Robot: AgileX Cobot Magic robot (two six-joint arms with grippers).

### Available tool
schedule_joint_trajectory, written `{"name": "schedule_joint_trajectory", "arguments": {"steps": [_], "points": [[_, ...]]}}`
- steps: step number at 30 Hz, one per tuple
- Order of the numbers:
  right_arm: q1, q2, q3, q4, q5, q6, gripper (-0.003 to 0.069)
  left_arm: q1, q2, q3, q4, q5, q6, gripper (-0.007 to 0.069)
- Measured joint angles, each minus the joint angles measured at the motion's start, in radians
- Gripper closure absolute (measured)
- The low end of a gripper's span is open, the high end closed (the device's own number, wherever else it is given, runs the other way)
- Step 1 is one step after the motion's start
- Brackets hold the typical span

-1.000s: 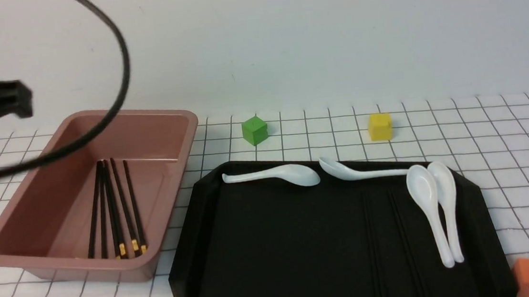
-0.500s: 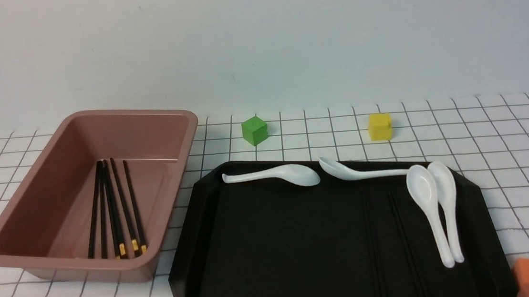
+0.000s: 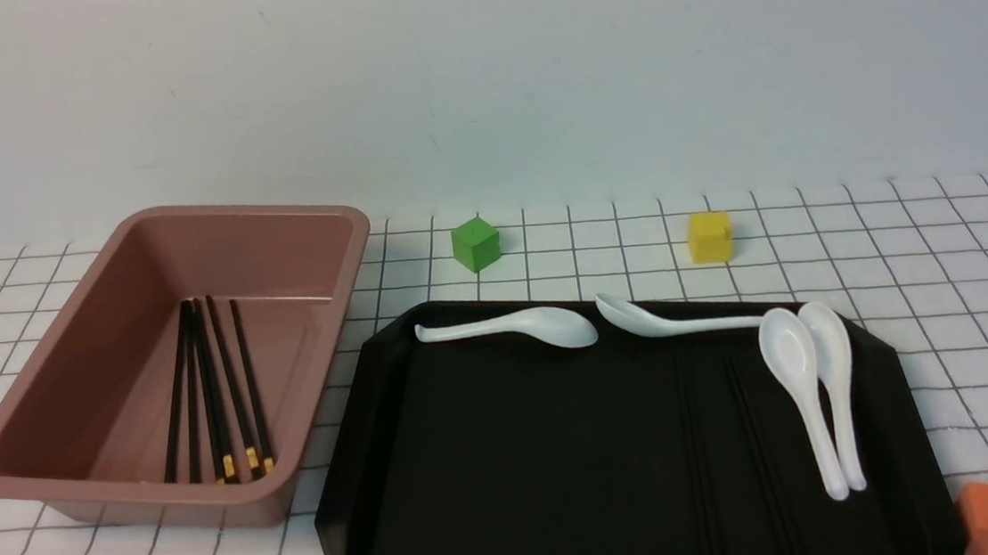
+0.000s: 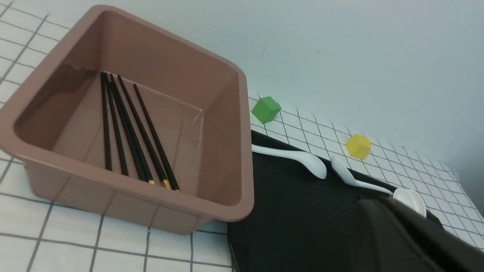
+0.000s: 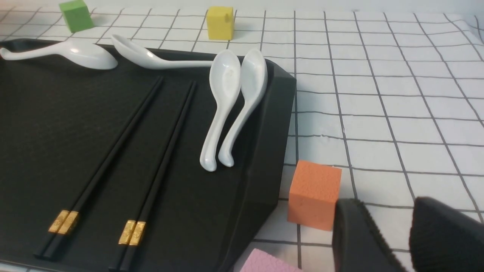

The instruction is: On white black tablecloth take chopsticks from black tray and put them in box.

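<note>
**Right tool open beside the tray; chopsticks on the tray and in the box**

The right tool (image 5: 389,204) hangs low over the tablecloth (image 5: 378,113) that covers the worktop. Its two ribbed black fingers (image 5: 355,238) stand apart, with only cloth showing in the gap, and it grips nothing.

Closest to it, just ahead, an orange cube (image 5: 314,194) stands on the cloth, just beside the near corner of the black tray (image 5: 270,151). The corner of a pink block (image 5: 264,262) shows close by, cut off by the picture's edge.

Past the cube, two white spoons (image 5: 223,109) lie side by side on the tray and touch, with their bowls at the far end. To the left of these, two pairs of chopsticks (image 5: 109,166) lie roughly parallel on the tray. Their gold bands are at the ends nearer the tool and their tips point away.

Farther still, the two far spoons (image 5: 75,54) lie along the tray's far edge. Behind the tray, a yellow cube (image 5: 220,22) and a green cube (image 5: 76,15) sit on the cloth.

The left tool (image 4: 401,234) shows only as a dark bulk in its own wrist view and as a black corner low in the front view, but it is closed. Ahead of it, the box (image 4: 227,211) stands on the cloth, just beside the tray's edge. The boxed chopsticks (image 4: 132,132) lie lengthwise on its floor, close together, with their gold bands at the end nearer the tool.
</note>
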Motion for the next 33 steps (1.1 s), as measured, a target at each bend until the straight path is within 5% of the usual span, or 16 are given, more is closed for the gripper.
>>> {"name": "schedule_joint_trajectory", "arguments": {"steps": [12, 33], "points": [[0.000, 0.000, 0.000, 0.000, 0.000, 0.000, 0.0419, 0.000, -0.010, 0.014, 0.000, -0.002, 0.000, 0.0636], [0.000, 0.000, 0.000, 0.000, 0.000, 0.000, 0.0419, 0.095, -0.218, 0.361, 0.132, 0.015, 0.000, 0.0620]]}}
